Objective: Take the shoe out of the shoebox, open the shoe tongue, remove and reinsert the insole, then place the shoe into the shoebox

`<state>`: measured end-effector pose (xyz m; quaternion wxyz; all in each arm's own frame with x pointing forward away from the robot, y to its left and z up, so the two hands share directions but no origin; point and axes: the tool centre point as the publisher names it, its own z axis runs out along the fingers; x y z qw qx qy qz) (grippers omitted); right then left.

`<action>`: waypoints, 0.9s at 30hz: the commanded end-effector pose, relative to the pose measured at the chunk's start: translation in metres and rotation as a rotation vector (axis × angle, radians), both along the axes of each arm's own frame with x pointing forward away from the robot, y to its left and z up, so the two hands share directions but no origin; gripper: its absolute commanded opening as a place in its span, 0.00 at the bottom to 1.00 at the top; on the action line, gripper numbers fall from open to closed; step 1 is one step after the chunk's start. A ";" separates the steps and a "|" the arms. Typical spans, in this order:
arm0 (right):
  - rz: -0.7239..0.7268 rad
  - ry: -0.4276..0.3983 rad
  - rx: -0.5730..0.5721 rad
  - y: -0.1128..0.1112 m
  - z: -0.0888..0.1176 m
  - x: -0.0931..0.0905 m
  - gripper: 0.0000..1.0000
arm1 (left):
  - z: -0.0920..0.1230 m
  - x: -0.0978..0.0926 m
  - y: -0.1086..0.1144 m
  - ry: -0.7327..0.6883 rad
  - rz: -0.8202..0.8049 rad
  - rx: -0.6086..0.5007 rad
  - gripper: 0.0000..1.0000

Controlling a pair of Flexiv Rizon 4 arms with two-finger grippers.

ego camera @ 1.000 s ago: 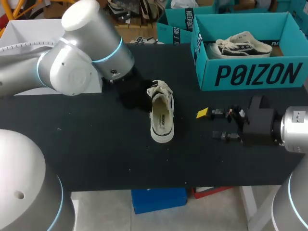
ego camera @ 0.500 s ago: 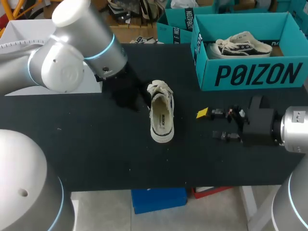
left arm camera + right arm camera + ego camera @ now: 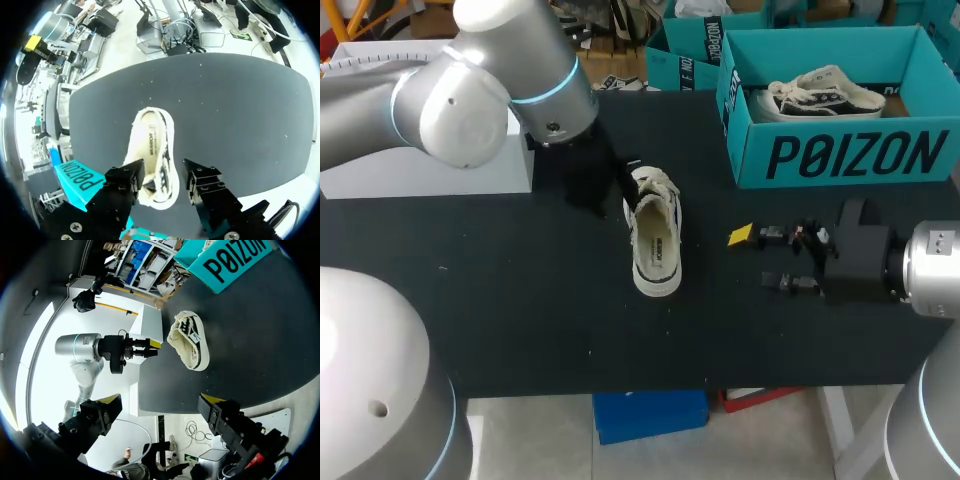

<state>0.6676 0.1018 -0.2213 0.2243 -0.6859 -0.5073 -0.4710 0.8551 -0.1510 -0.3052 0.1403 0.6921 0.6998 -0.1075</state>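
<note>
A cream low-top shoe (image 3: 655, 238) lies on the black table (image 3: 520, 300), laces up, its heel toward the front edge. My left gripper (image 3: 618, 192) hovers at the shoe's laced toe end, on its left side. In the left wrist view its fingers (image 3: 125, 180) stand apart over that end of the shoe (image 3: 152, 145), not gripping it. My right gripper (image 3: 760, 260) hovers high to the shoe's right, wide open with nothing in it. From the right wrist view (image 3: 160, 407) the shoe (image 3: 189, 342) lies well ahead. The teal shoebox (image 3: 840, 150) stands at the back right.
A second shoe (image 3: 825, 92) lies inside the teal shoebox. Another teal box (image 3: 685, 50) stands behind it to the left. A white block (image 3: 420, 170) sits at the table's back left, under my left arm.
My left gripper went from shut to open beside the shoe's toe end. The left arm swung slightly left, then back. The shoe and the right arm stayed put.
</note>
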 end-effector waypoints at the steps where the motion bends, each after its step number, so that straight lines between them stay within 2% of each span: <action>1: 0.000 0.000 0.000 0.001 0.000 0.001 1.00 | -0.008 0.013 -0.001 0.004 0.037 -0.043 0.00; 15: 0.000 0.000 0.000 0.001 0.000 0.001 1.00 | -0.030 0.066 -0.029 0.078 0.130 -0.154 0.00; 20: 0.000 0.000 0.000 0.001 0.000 0.001 1.00 | -0.039 0.070 -0.038 0.110 0.128 -0.170 0.00; 27: 0.000 0.000 0.000 0.001 0.000 0.001 1.00 | -0.049 0.061 -0.044 0.156 0.115 -0.185 0.00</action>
